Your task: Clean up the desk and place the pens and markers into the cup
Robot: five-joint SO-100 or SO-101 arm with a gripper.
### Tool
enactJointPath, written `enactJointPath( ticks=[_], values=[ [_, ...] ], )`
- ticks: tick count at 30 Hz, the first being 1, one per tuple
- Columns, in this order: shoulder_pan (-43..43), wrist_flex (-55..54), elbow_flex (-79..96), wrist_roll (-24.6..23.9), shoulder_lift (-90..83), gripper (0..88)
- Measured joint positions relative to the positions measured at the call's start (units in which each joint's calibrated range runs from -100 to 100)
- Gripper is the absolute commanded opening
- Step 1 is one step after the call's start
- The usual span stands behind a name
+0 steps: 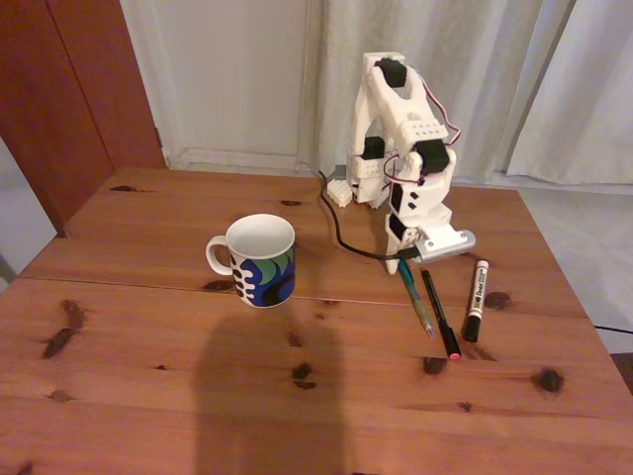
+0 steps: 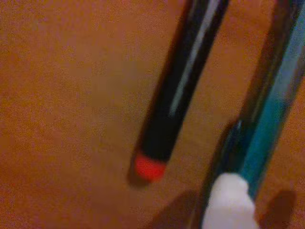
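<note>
Desk: reddish-brown knotty pine tabletop (image 1: 148, 396) with dark knots and a seam across it, pale curtains behind.
Teal pen: slim teal-green pen (image 1: 416, 297) lies right of centre in the fixed view, its upper end under the gripper (image 1: 404, 263); in the wrist view a white fingertip (image 2: 229, 200) sits on it.
Black pen: thin black pen with red-pink end (image 1: 440, 312), just right of the teal one.
Marker: thicker white marker with black cap (image 1: 477, 299), rightmost.
Cup: white patterned ceramic mug (image 1: 259, 259), upright, well left of the pens.
Gripper: white two-finger claw lowered onto the teal pen; cannot tell whether it is pinching.
</note>
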Motion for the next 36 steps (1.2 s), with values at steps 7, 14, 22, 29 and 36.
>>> enactJointPath(
  ticks=[7, 14, 22, 29, 36],
  values=[
    [-1.7, -2.0, 0.0, -0.5, 0.6, 16.0],
    [-1.6, -2.3, 0.0, -0.5, 2.2, 16.0],
    [-1.6, -3.6, -0.3, -0.6, 4.7, 15.9],
    [-1.5, -13.3, -1.2, -1.0, 6.9, 15.9],
    [-1.5, -17.4, -1.2, -1.5, 7.5, 15.8]
  ],
)
